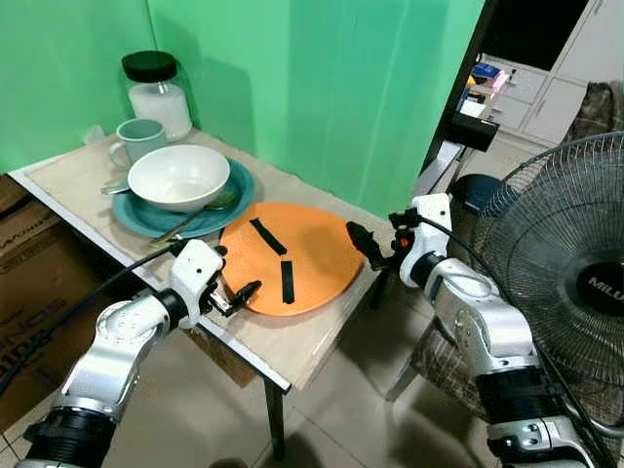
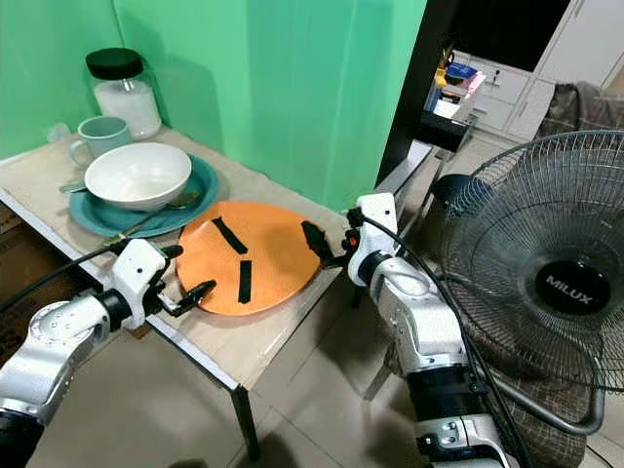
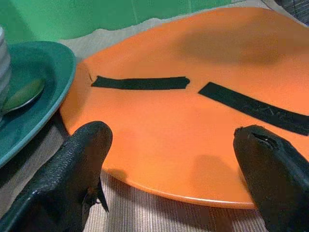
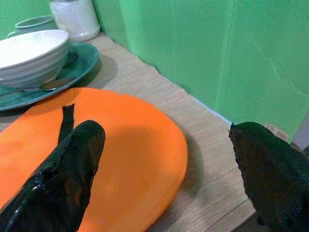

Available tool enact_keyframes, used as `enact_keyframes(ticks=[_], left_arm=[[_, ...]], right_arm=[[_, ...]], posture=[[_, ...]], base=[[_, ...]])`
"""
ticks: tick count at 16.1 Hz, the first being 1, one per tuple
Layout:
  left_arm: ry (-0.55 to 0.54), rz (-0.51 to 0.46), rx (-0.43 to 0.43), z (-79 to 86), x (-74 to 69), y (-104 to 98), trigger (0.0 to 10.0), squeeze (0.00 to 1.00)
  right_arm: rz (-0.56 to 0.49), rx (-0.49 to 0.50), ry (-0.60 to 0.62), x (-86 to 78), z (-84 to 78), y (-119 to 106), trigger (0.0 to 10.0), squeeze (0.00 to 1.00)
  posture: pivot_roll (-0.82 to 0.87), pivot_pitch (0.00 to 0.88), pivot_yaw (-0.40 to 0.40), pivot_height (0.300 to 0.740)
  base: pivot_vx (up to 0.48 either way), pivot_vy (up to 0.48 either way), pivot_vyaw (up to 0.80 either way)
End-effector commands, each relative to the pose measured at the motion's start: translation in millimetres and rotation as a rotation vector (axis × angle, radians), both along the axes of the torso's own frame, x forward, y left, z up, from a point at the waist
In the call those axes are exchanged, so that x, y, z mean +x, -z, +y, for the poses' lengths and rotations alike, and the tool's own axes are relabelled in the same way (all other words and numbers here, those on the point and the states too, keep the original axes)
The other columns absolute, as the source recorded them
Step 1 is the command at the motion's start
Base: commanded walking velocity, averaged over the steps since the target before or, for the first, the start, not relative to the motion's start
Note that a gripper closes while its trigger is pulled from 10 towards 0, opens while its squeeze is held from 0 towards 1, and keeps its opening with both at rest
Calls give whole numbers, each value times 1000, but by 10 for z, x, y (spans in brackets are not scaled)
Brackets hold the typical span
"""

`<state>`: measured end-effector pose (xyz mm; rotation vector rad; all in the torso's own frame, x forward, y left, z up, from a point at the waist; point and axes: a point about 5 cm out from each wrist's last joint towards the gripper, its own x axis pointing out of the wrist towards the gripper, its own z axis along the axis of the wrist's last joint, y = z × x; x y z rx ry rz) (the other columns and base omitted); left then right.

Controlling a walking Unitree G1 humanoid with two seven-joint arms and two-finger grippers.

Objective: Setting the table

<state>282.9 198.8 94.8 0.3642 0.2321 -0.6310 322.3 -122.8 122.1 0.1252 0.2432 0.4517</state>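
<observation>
A green curtain is hanging behind a small wooden table (image 1: 292, 341) that is standing on a pale tiled floor, with a large standing fan (image 1: 570, 283) just outside the right arm and a cardboard box (image 1: 34, 263) under the table beyond the left arm.

A flat orange placemat (image 1: 307, 249) with two black tape strips is lying at the table's near corner, directly between the two claws. The left gripper (image 1: 236, 292) is hovering at its near edge with fingers spread wide, one either side of the rim. The right gripper (image 1: 369, 244) is poised at the opposite edge, fingers also spread apart and pinching nothing.

The placemat is looking thin, light, smooth and fairly stiff, so it is likely sliding easily; gripping its rim from both sides seems safest.

Beyond the left gripper, a white bowl (image 1: 178, 175) is sitting on a teal plate (image 1: 239, 190) with a spoon (image 1: 200, 216). Farther back are standing a teal mug (image 1: 139, 139) and a black-lidded jar (image 1: 156, 93).
</observation>
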Motion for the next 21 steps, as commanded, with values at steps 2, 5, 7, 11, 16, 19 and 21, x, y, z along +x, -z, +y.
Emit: enact_keyframes(ticks=[2,5,7,11,16,19,21], left_arm=[[26,80,18,-29,-96,191,10000,0],[44,84,0,-63,-133,232,10000,0],[67,81,-20,-116,-142,236,10000,0],[110,85,-41,-224,-155,239,10000,0],[187,102,-95,-361,-245,241,10000,0],[201,102,-110,-419,-254,237,10000,0],[170,108,-99,-374,-255,273,10000,0]], right_arm=[[41,13,-18,14,8,35,10000,0],[90,-17,-31,43,44,115,10000,0],[98,-28,-25,65,35,123,10000,0],[114,-28,-26,76,28,135,10000,0],[129,-25,60,142,-130,133,10000,0],[124,-23,64,149,-165,111,10000,0],[133,-21,40,124,-118,143,10000,0]], posture=[[90,0,-60,740],[91,0,-64,740],[92,0,-67,740],[89,0,-68,740],[89,0,-67,740],[86,0,-64,740],[86,0,-64,740]], base=[[0,0,0],[0,0,0],[0,0,0],[0,0,0],[0,0,0],[0,0,0],[0,0,0]])
